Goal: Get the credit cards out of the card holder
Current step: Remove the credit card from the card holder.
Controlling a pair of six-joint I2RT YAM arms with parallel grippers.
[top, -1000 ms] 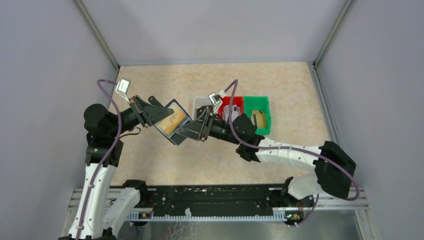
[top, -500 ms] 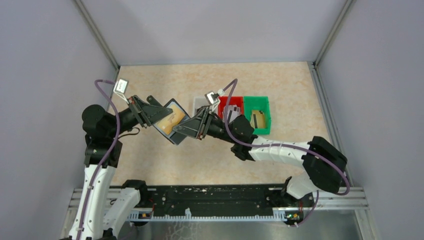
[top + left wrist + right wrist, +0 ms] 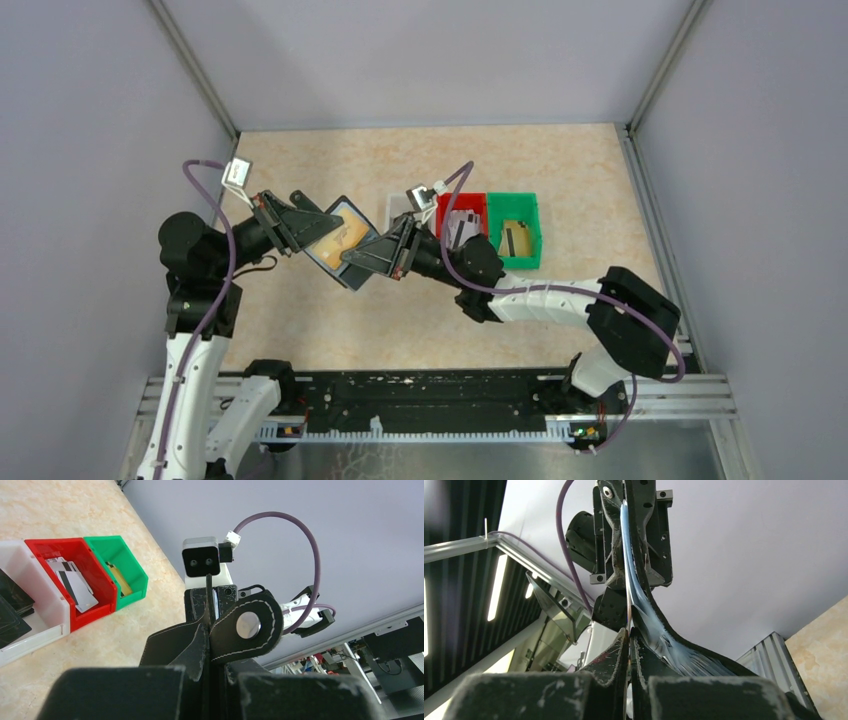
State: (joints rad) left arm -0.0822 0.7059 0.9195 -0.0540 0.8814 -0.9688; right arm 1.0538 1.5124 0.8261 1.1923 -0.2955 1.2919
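Note:
The black card holder [image 3: 352, 282] hangs open in the air between both grippers. My left gripper [image 3: 335, 224] is shut on its upper left flap. In the left wrist view [image 3: 212, 666] the snap tab [image 3: 247, 625] stands just past the fingers. A gold credit card [image 3: 347, 235] lies in the grey-blue inner slots [image 3: 651, 625]. My right gripper [image 3: 350, 265] comes in from the right and is shut on a thin card edge [image 3: 628, 607] beside those slots; its own view [image 3: 630, 642] shows that pinch. More cards lie in the red bin [image 3: 462, 204].
A white bin [image 3: 392, 206], the red bin and a green bin [image 3: 530, 232] stand in a row right of the holder. The green bin holds a gold card [image 3: 515, 232]. Grey-white striped cards [image 3: 75, 582] show in the red bin. Walls close in on both sides.
Both grippers and the card holder have shifted a little to the left together. The right arm has stretched further over the table. The left grip is unchanged; the right gripper has closed.

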